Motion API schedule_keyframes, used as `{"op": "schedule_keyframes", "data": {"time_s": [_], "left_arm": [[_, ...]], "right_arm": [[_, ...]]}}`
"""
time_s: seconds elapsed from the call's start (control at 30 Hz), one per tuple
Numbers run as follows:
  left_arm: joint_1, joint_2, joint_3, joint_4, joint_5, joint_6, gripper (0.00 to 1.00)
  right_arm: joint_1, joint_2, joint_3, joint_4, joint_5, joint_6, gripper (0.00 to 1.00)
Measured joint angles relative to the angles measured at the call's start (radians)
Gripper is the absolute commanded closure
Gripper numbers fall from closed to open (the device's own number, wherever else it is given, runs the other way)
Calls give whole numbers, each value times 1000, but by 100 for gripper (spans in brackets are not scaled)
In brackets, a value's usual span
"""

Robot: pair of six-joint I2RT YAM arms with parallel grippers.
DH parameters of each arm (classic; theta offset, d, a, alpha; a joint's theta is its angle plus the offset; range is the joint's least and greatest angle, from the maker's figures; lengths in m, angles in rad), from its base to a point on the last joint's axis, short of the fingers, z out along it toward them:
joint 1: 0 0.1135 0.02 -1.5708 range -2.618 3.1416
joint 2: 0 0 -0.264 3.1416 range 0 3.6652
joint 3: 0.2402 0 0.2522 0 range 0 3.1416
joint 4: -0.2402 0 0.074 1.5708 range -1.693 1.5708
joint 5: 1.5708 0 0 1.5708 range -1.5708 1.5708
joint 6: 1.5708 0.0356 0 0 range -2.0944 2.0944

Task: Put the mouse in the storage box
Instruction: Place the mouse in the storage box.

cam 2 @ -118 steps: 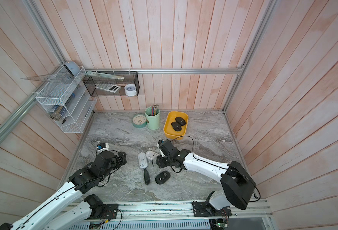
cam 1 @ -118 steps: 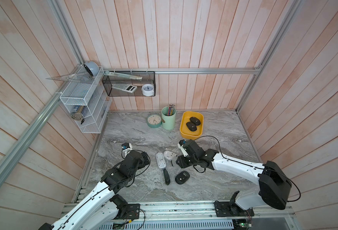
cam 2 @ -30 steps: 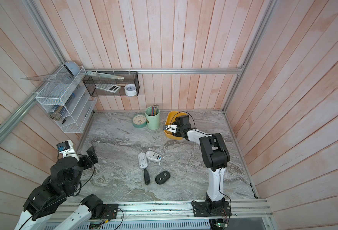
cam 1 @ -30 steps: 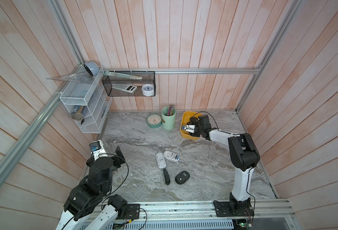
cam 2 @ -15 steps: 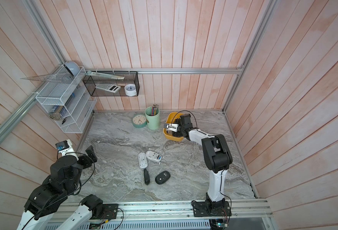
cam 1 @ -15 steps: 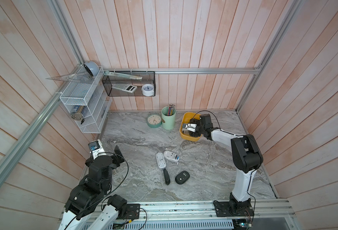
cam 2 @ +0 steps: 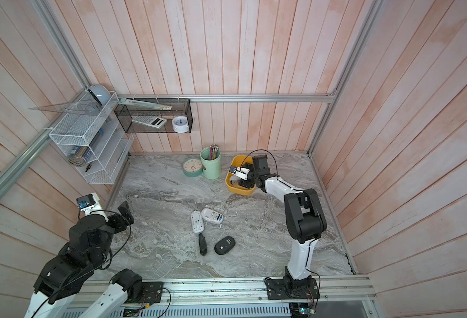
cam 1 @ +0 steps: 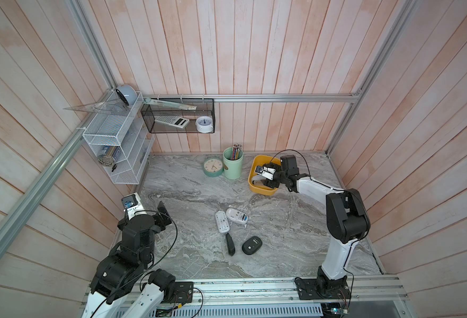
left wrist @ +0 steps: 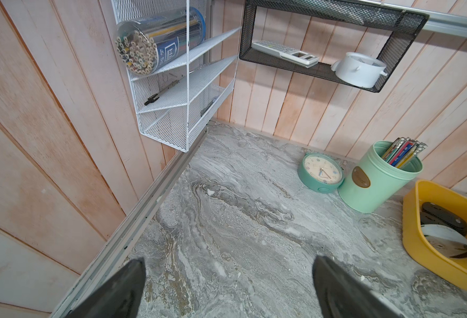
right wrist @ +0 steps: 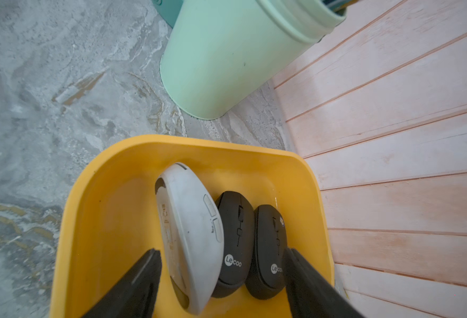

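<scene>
A white mouse (right wrist: pixel 188 234) lies tipped on its side inside the yellow storage box (right wrist: pixel 89 209), leaning against the nearer of two black Lecoo mice (right wrist: pixel 235 236) that sit side by side in the tub. The right gripper (right wrist: pixel 222 251) hangs low over the box with its jaws spread to either side of all three mice. A thin gap shows between one finger and the white mouse, and nothing is clamped. The box stands near the back edge of the marble-patterned counter (cam 1: pixel 188 192), just beside a mint-green pencil cup (cam 1: pixel 233 166), with a round teal clock (cam 1: pixel 213 166) on the cup's far side. Toward the middle of the counter two more white mice (cam 1: pixel 222 222) rest close together. A black mouse (cam 1: pixel 252 245) and a slim black object (cam 1: pixel 230 244), too small to identify, lie nearer the front edge. By the counter's left edge the left gripper (left wrist: pixel 228 260) is held above bare counter, jaws fully apart and empty.
</scene>
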Motion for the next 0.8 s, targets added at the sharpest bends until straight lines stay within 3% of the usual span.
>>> {"op": "schedule_keyframes", "data": {"time_s": [0.4,0.8], "left_arm": [[5,1,-5,4,5,0,0],[10,7,-6,7,17,0,0]], "right_arm": [[13,49,122,18,91,26,24],[43,113,119,-10,149,-8,25]]}}
